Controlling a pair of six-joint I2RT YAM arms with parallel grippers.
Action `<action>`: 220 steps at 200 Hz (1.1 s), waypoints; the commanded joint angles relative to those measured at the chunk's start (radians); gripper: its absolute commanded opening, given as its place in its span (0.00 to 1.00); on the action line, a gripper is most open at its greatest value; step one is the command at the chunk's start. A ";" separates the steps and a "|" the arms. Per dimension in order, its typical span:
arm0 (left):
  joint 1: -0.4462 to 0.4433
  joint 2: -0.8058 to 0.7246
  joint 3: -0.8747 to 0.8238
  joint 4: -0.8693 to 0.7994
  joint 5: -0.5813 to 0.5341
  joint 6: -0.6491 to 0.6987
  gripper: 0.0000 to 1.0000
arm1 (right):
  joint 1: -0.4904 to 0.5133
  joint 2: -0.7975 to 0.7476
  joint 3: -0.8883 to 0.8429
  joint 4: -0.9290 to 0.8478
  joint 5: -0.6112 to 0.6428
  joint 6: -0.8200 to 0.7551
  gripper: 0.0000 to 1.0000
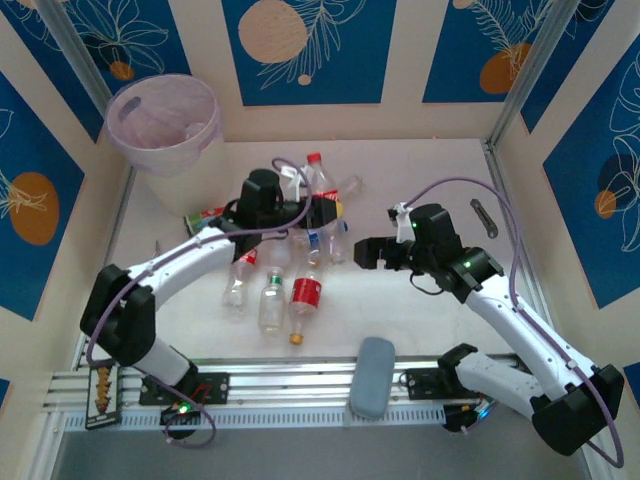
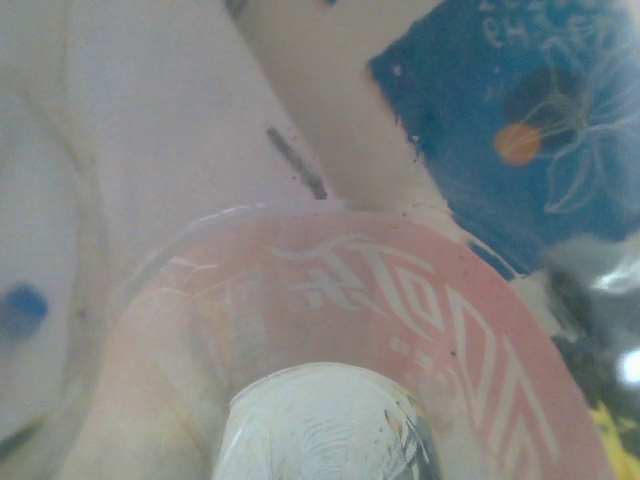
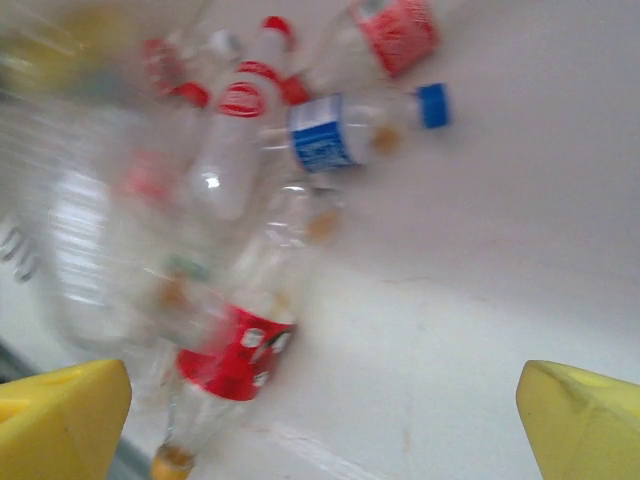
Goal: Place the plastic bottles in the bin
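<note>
Just beyond the right arm's spread fingers [image 3: 60, 415] lies a red-labelled bottle [image 3: 235, 360].

Left arm [image 1: 190, 255]: white shells, black joints.
Right arm [image 1: 520, 330]: same white and black, small green light [image 1: 465, 265].
Cables [image 1: 470, 182]: lilac, one along each arm.
Right gripper [image 3: 320, 430]: yellow fingertips [image 3: 60, 415].

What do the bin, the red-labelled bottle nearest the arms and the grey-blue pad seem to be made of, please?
The bin: translucent pinkish-white plastic, its wall lets light through. The red-labelled bottle: clear glossy plastic, table visible through it. The pad: matte grey-blue, rounded edges; perhaps foam or rubber, uncertain.
</note>
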 commanded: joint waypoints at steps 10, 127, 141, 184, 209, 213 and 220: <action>0.073 -0.046 0.257 -0.325 -0.084 0.273 0.00 | -0.029 -0.003 -0.008 -0.100 0.092 0.098 1.00; 0.618 0.010 0.708 -0.385 -0.409 0.352 0.00 | -0.068 -0.090 -0.096 -0.147 0.083 0.163 0.98; 0.670 0.061 0.753 -0.407 -0.413 0.335 0.00 | -0.068 -0.100 -0.101 -0.151 0.077 0.162 0.97; 0.766 0.199 0.793 -0.395 -0.327 0.256 0.00 | -0.069 -0.125 -0.104 -0.183 0.090 0.163 0.97; 0.769 0.237 0.788 -0.404 -0.365 0.280 0.00 | -0.070 -0.141 -0.110 -0.195 0.099 0.163 0.97; 0.771 0.243 0.787 -0.403 -0.369 0.284 0.00 | -0.070 -0.142 -0.110 -0.196 0.099 0.163 0.97; 0.773 0.254 0.788 -0.405 -0.373 0.289 0.00 | -0.070 -0.142 -0.110 -0.199 0.099 0.163 0.97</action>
